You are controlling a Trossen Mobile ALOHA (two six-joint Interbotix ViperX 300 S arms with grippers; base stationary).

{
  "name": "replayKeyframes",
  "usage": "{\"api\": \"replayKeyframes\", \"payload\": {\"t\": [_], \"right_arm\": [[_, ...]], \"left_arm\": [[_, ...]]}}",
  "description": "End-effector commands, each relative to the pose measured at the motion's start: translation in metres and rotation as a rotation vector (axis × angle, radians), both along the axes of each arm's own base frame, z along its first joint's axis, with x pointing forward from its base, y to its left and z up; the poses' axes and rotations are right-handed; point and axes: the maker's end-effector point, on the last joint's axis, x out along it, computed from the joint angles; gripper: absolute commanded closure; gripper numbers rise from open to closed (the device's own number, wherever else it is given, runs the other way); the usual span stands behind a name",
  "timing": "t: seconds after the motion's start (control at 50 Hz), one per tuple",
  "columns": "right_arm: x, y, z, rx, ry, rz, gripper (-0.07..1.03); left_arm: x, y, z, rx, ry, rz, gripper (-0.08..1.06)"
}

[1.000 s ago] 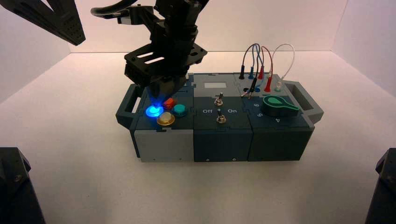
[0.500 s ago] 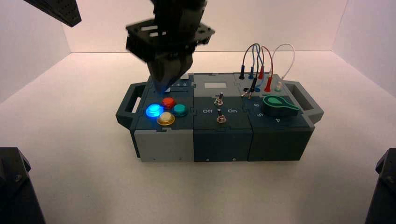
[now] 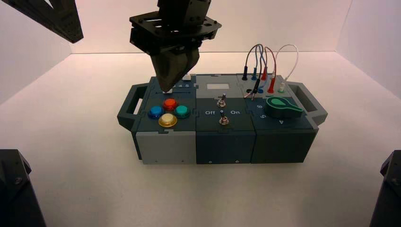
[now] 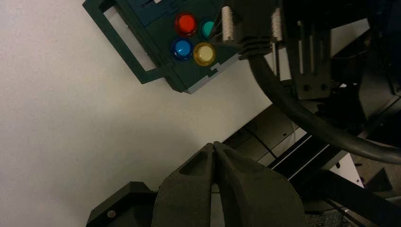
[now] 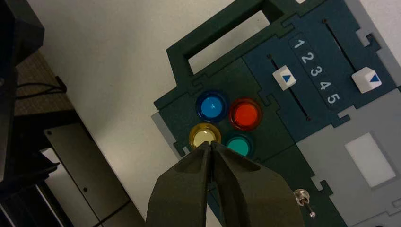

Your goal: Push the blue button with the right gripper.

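Observation:
The blue button sits unlit at the left of the four-button cluster on the box's left end. It also shows in the right wrist view as a blue button beside the red one. My right gripper hangs above the box, behind the button cluster, clear of every button, fingers shut and empty. From its own camera the right gripper has its tip over the yellow button. My left gripper is shut and empty, raised off to the box's left; the blue button lies far from it.
Red, teal and yellow buttons surround the blue one. Two white sliders lie behind them. Two toggle switches stand mid-box, a green knob and plugged wires on the right. The left arm is at top left.
The right gripper has lifted up and back off the blue button. The button glowed bright blue in both earlier frames and is now dark. The left arm barely moved.

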Motion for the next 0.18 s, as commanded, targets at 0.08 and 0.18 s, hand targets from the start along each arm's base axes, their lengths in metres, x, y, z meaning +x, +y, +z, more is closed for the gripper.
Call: {"api": "replayKeyframes", "payload": {"t": [0.08,0.18], "right_arm": [[0.0077,0.0103,0.0207,0.048,-0.031,0.0,0.98],[0.008,0.0114,0.0182,0.035,-0.021,0.004,0.98]], "left_arm": [[0.0064,-0.003,0.0027,0.004,-0.015,-0.013,1.01],[0.0083,-0.004,0.0017,0.006,-0.011,-0.011,1.01]]}}
